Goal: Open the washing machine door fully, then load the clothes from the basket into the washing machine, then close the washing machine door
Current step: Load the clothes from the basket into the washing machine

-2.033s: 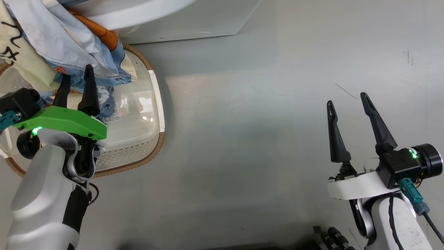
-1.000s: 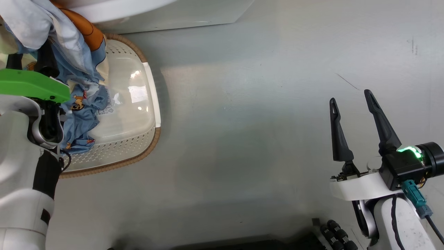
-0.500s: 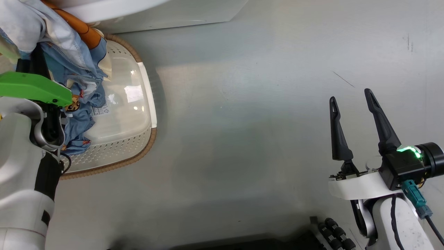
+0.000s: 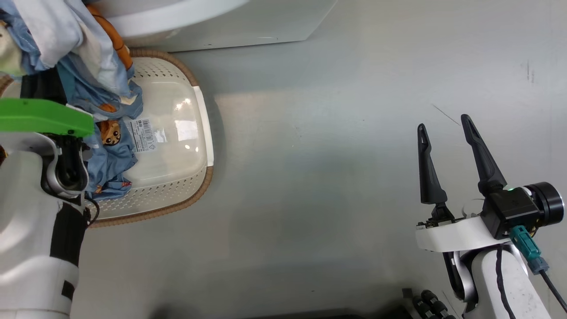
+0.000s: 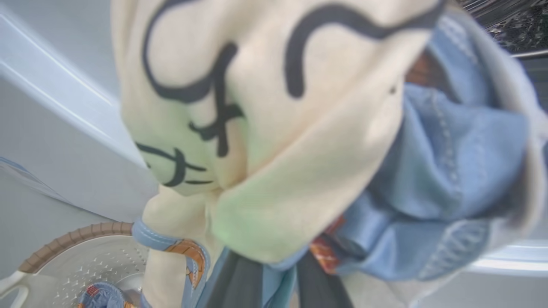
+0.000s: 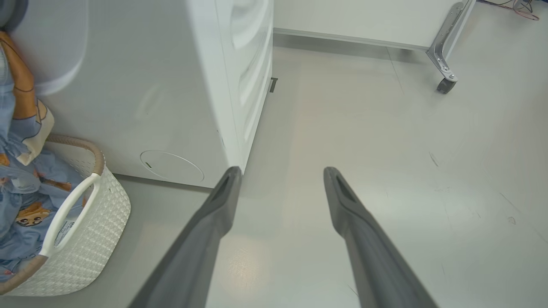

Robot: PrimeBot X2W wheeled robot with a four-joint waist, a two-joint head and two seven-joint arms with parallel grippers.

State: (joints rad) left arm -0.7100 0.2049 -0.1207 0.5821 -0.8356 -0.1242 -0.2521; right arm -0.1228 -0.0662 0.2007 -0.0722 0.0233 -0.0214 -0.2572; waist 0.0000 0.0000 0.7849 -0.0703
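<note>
My left gripper [image 5: 274, 278] is shut on the clothes [image 5: 274, 128], a bundle of cream fabric with black marks and light blue fabric. The bundle hangs over the basket [image 4: 177, 177] and hides the fingertips. In the head view the clothes [image 4: 75, 40] drape from the top left, and blue fabric with a cartoon animal [image 4: 110, 133] trails into the basket. The white washing machine [image 4: 230, 22] stands just behind, and its steel drum [image 5: 509, 17] shows at a corner. My right gripper [image 4: 443, 126] is open over bare floor, far to the right. The washing machine door is out of view.
The basket [image 6: 90, 239] sits on the grey floor against the washing machine [image 6: 162, 98] front. A barcode label [image 4: 144, 135] lies on the basket floor. A metal leg with a caster [image 6: 445, 83] stands further off along a white wall base.
My left gripper has closed on the clothes and raised them, so more basket floor and the label now show. The head camera shifted slightly. My right arm has barely moved.
</note>
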